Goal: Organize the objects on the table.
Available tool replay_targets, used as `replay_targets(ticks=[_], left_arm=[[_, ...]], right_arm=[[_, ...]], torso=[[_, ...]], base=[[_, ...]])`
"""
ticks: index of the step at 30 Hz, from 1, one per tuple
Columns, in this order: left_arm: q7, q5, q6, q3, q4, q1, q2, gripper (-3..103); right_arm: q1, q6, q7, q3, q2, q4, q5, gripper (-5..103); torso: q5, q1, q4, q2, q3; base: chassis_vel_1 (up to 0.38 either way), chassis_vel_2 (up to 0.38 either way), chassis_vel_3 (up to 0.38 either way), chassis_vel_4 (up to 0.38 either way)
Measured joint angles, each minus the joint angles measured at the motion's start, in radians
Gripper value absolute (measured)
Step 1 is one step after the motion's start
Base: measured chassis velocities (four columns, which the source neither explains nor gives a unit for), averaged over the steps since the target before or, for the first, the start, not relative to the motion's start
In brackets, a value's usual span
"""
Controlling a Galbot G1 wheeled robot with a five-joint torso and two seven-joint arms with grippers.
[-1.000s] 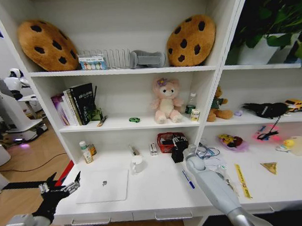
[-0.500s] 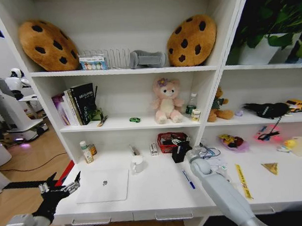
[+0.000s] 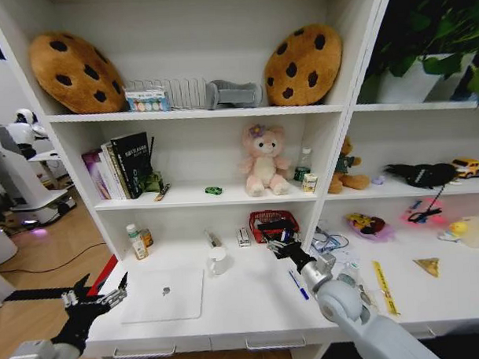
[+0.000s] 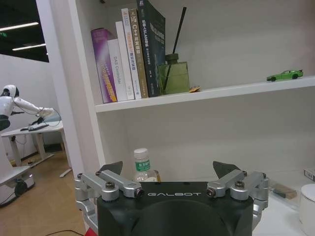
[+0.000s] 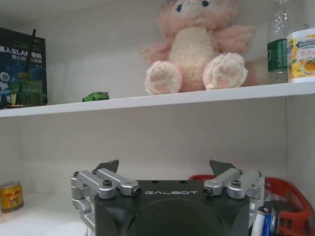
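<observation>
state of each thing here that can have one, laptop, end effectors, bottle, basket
silver laptop: lid closed, flat on the desk
left end effector: open, empty, off the desk's left end
right end effector: open, empty, by the red basket
green-capped bottle: upright, capped
red basket: holds items

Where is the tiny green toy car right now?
In the head view, the green toy car sits on the middle shelf, left of the pink plush bear and right of the books.
</observation>
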Motion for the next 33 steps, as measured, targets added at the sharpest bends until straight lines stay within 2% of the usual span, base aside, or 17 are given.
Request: replay_targets(ticks=[5, 7, 10, 17, 22, 26, 28, 30, 31, 33], left_arm=[[0.000, 0.000, 0.000, 0.000, 0.000, 0.000, 0.000, 100], [0.000, 0.000, 0.000, 0.000, 0.000, 0.000, 0.000, 100], [0.000, 0.000, 0.000, 0.000, 0.000, 0.000, 0.000, 100], [0.000, 0.000, 0.000, 0.000, 0.000, 0.000, 0.000, 100], [0.000, 0.000, 0.000, 0.000, 0.000, 0.000, 0.000, 100], [0.000, 0.000, 0.000, 0.000, 0.000, 0.000, 0.000, 100], [0.000, 0.000, 0.000, 0.000, 0.000, 0.000, 0.000, 100], [0.000, 0.000, 0.000, 0.000, 0.000, 0.000, 0.000, 100], [0.000, 0.000, 0.000, 0.000, 0.000, 0.000, 0.000, 100], [0.000, 0.000, 0.000, 0.000, 0.000, 0.000, 0.000, 100]], right_arm=[[-0.092, -0.011, 0.041, 0.023, 0.007, 0.052, -0.022, 100], [-0.134, -0.050, 0.093, 0.027, 0.014, 0.104, 0.007, 100], [-0.168, -0.068, 0.117, 0.040, 0.015, 0.138, 0.023, 100], [-0.275, -0.067, 0.105, 0.137, 0.025, 0.151, -0.031, 100], [-0.409, -0.127, 0.143, 0.240, 0.058, 0.175, -0.050, 100], [-0.464, -0.139, 0.140, 0.302, 0.071, 0.165, -0.048, 100], [-0.473, -0.156, 0.139, 0.324, 0.075, 0.154, -0.024, 100], [-0.442, -0.219, 0.135, 0.337, 0.062, 0.112, 0.057, 100], [-0.442, -0.219, 0.135, 0.337, 0.062, 0.112, 0.057, 100], [-0.357, -0.300, 0.121, 0.321, 0.022, 0.051, 0.181, 100]], torso=[[0.0000, 0.000, 0.0000, 0.000, 0.000], [-0.0001, 0.000, -0.0001, 0.000, 0.000], [-0.0001, 0.000, 0.0001, 0.000, 0.000], [-0.0001, 0.000, 0.0001, 0.000, 0.000], [-0.0002, 0.000, 0.0000, 0.000, 0.000], [-0.0002, 0.000, -0.0003, 0.000, 0.000], [0.0000, 0.000, -0.0004, 0.000, 0.000], [0.0002, 0.000, -0.0003, 0.000, 0.000], [0.0002, 0.000, -0.0003, 0.000, 0.000], [0.0002, 0.000, 0.0005, 0.000, 0.000]], base=[[0.000, 0.000, 0.000, 0.000], [0.000, 0.000, 0.000, 0.000], [0.000, 0.000, 0.000, 0.000], [0.000, 0.000, 0.000, 0.000], [0.000, 0.000, 0.000, 0.000], [0.000, 0.000, 0.000, 0.000], [0.000, 0.000, 0.000, 0.000], [0.000, 0.000, 0.000, 0.000], [0.000, 0.000, 0.000, 0.000], [0.000, 0.000, 0.000, 0.000]])
